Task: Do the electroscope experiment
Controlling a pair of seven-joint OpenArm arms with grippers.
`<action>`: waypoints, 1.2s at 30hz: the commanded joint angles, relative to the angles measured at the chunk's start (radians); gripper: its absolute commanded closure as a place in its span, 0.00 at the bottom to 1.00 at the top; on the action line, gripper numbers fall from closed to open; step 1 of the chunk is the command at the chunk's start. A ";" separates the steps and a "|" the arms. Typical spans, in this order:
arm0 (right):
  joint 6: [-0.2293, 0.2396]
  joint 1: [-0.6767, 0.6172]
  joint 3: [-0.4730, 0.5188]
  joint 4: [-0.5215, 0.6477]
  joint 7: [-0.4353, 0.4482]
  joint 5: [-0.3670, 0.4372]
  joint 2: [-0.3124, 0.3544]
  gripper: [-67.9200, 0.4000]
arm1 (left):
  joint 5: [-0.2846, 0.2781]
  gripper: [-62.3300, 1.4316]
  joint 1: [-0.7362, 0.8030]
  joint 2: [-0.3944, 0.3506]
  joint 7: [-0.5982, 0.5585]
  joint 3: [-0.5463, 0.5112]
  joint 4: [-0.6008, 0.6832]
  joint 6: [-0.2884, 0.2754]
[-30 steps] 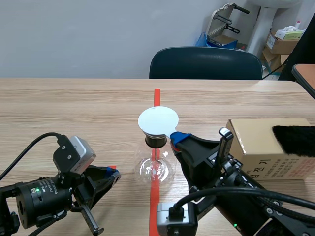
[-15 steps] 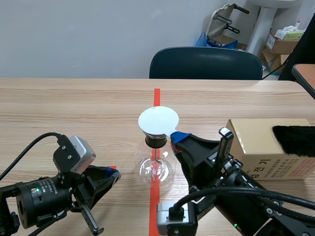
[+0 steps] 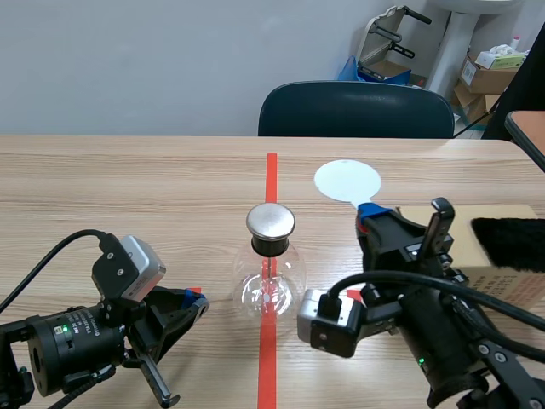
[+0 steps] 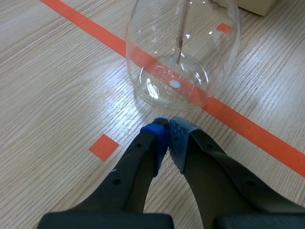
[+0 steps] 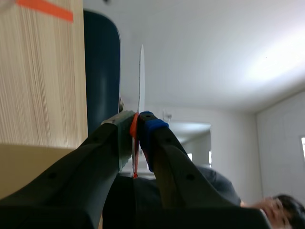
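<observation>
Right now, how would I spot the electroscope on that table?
Find the orange-red tape line down the middle of the wooden table. Standing on it is the electroscope: the only clear glass bulb, with a black neck and shiny round metal cap, unlike the brown box.

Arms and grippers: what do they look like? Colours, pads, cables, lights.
Left arm and right arm are black, each with a silver-grey wrist box and a small green light. A black cable loops off the left arm. Left gripper: thick black fingers, one blue pad, one grey-blue dotted pad. Right gripper: a blue pad too.
</observation>
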 commanded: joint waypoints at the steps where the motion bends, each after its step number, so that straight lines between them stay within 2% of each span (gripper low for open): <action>1: -0.014 0.011 0.008 0.015 -0.040 0.000 0.008 0.98 | -0.006 0.95 -0.006 0.002 -0.010 0.003 0.011 -0.002; 12: -0.014 0.009 0.008 0.015 -0.320 0.000 0.008 0.98 | -0.006 0.95 -0.006 0.002 -0.010 0.003 0.011 -0.002; 18: -0.014 0.009 0.008 0.015 -0.358 0.000 0.008 0.98 | -0.006 0.95 -0.006 0.002 -0.010 0.003 0.011 -0.002; 25: -0.014 0.009 0.008 0.015 -0.232 0.000 0.008 0.98 | -0.006 0.95 -0.006 0.002 -0.010 0.003 0.011 -0.002; 36: -0.014 0.009 0.008 0.015 0.069 0.000 0.008 0.98 | -0.006 0.95 -0.006 0.002 -0.010 0.003 0.011 -0.002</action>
